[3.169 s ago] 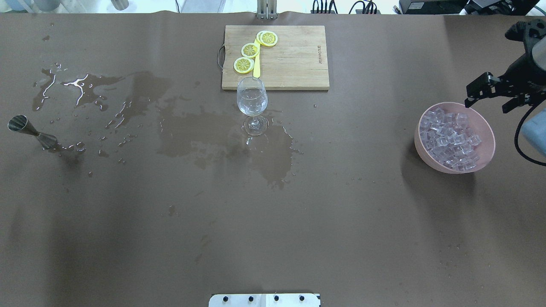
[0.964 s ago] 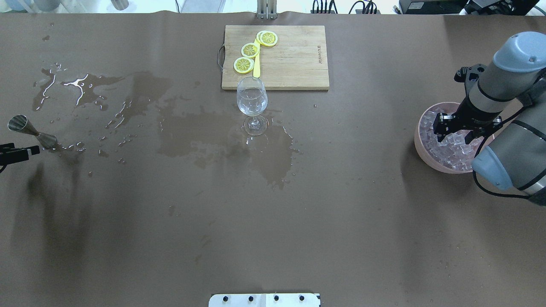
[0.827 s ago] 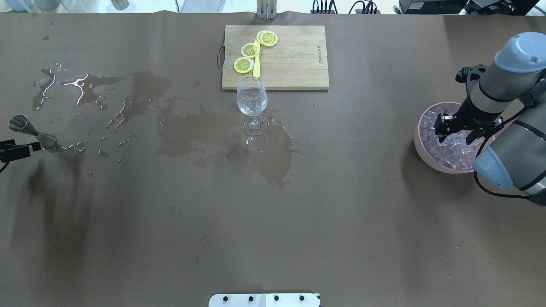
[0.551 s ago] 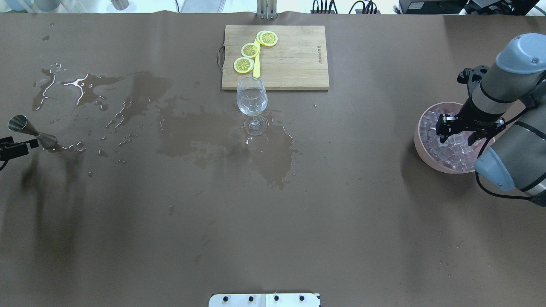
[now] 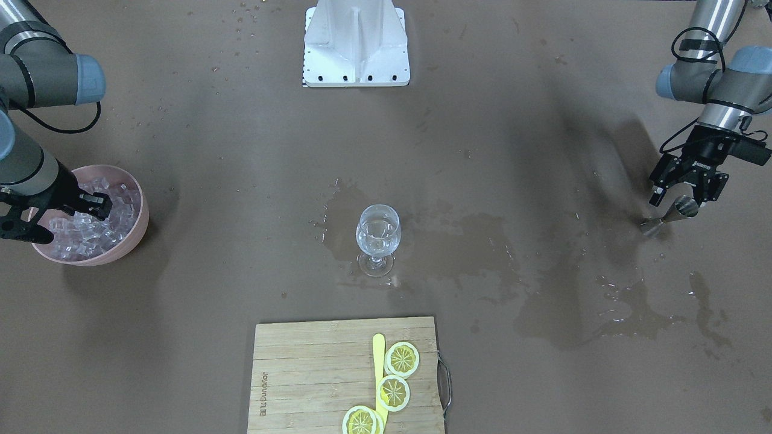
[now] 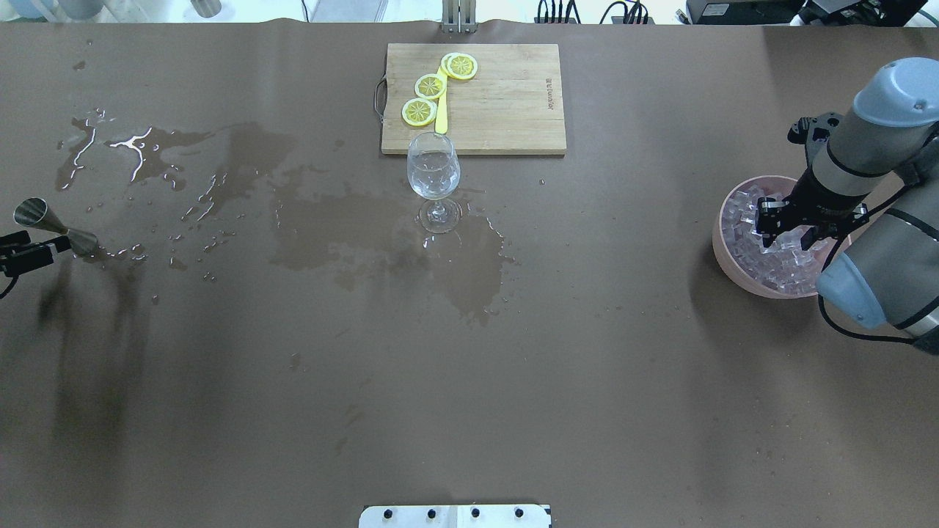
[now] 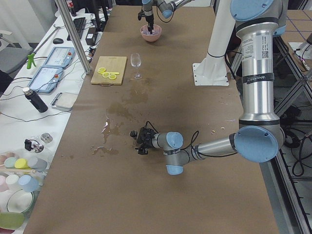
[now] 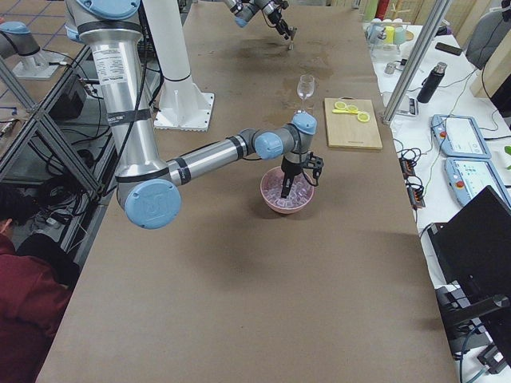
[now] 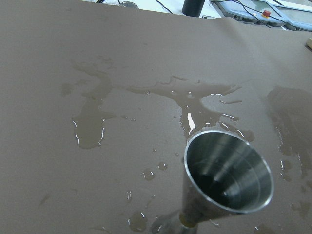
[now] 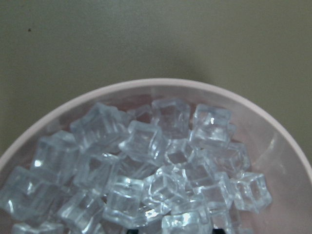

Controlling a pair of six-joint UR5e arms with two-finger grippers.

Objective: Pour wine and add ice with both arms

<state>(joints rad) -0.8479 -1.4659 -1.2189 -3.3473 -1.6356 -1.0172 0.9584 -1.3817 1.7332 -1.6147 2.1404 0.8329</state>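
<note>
A steel jigger (image 6: 51, 224) stands at the table's left edge and fills the left wrist view (image 9: 228, 175); I cannot tell whether wine is in it. My left gripper (image 6: 26, 253) is open, with its fingers either side of the jigger (image 5: 675, 214) and apart from it. A wine glass (image 6: 434, 176) at the centre holds some clear liquid. My right gripper (image 6: 788, 231) is open, with its fingers down among the ice (image 10: 146, 141) in a pink bowl (image 6: 722, 246). I cannot tell if a cube is between them.
A wooden cutting board (image 6: 506, 103) with lemon slices (image 6: 419, 111) and a yellow knife lies just behind the glass. Wet spills (image 6: 352, 227) spread from the glass to the jigger. The white base (image 5: 356, 42) sits at my table edge.
My left gripper has crept in from the left edge up to the jigger. My right gripper swung over the bowl and sank lower into the ice.
</note>
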